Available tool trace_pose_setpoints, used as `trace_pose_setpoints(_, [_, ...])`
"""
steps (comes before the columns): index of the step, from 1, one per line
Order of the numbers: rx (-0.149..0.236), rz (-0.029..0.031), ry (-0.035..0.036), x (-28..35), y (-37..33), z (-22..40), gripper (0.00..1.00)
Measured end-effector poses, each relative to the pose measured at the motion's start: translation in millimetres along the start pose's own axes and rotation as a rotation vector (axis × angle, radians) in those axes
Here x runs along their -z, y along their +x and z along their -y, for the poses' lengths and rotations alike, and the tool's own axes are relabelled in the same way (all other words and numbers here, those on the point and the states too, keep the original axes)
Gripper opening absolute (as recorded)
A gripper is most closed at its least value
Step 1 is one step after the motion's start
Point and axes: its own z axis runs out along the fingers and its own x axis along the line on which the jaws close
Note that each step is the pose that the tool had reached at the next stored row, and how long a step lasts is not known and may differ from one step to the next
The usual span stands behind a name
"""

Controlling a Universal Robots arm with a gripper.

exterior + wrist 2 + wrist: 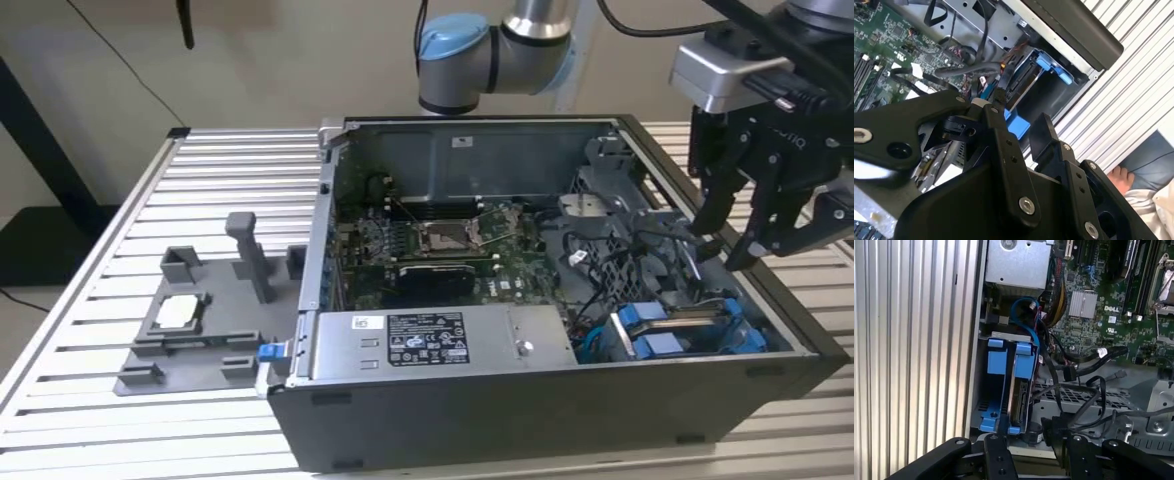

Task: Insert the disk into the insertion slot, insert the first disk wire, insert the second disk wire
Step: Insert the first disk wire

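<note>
The disk (pixel 1019 399) stands edge-on in its blue carrier inside the insertion slot (pixel 995 390), at the open computer case's corner on the exterior view's right (pixel 687 325). A black wire ends in a loose connector (pixel 1070 373) beside the disk, and a second loose wire end (pixel 1119 374) lies farther along. A blue cable (pixel 1026 325) loops over the bay. My gripper (pixel 723 245) hangs open above that corner of the case, with nothing between its fingers (pixel 999 107). In the first wrist view the gripper (pixel 1036 442) sits just short of the disk's end.
The motherboard (pixel 441 245) lies on the case floor, and the grey labelled power-supply box (pixel 427 340) runs along the near wall. A grey fixture (pixel 187 320) stands on the slatted table (pixel 80 400) at the exterior view's left. A person's hand (pixel 1119 177) is beside the table.
</note>
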Motion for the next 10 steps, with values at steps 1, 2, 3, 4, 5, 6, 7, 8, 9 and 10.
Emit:
trace_pose_setpoints(1, [0.002,-0.0002,0.0033,-1.5,-0.2,-0.2,0.47])
trace_pose_setpoints(2, [0.004,-0.0003,0.0068,-2.8,-0.6,-0.3,0.47])
trace_pose_setpoints(3, [0.006,-0.0005,0.0105,-4.2,-1.1,-0.4,0.47])
trace_pose_setpoints(4, [0.007,-0.0006,0.0142,-5.6,-1.7,-0.5,0.47])
trace_pose_setpoints(5, [0.009,-0.0009,0.0176,-6.9,-2.3,-0.6,0.47])
trace_pose_setpoints(6, [0.011,-0.0010,0.0213,-8.1,-2.9,-0.7,0.47])
trace_pose_setpoints(7, [0.013,-0.0012,0.0250,-9.3,-3.4,-0.8,0.47])
trace_pose_setpoints(8, [0.015,-0.0012,0.0287,-10.6,-3.7,-0.9,0.47])
trace_pose_setpoints(9, [0.015,-0.0015,0.0323,-11.9,-4.1,-1.0,0.47])
trace_pose_setpoints(10, [0.016,-0.0021,0.0353,-13.0,-4.5,-1.0,0.47])
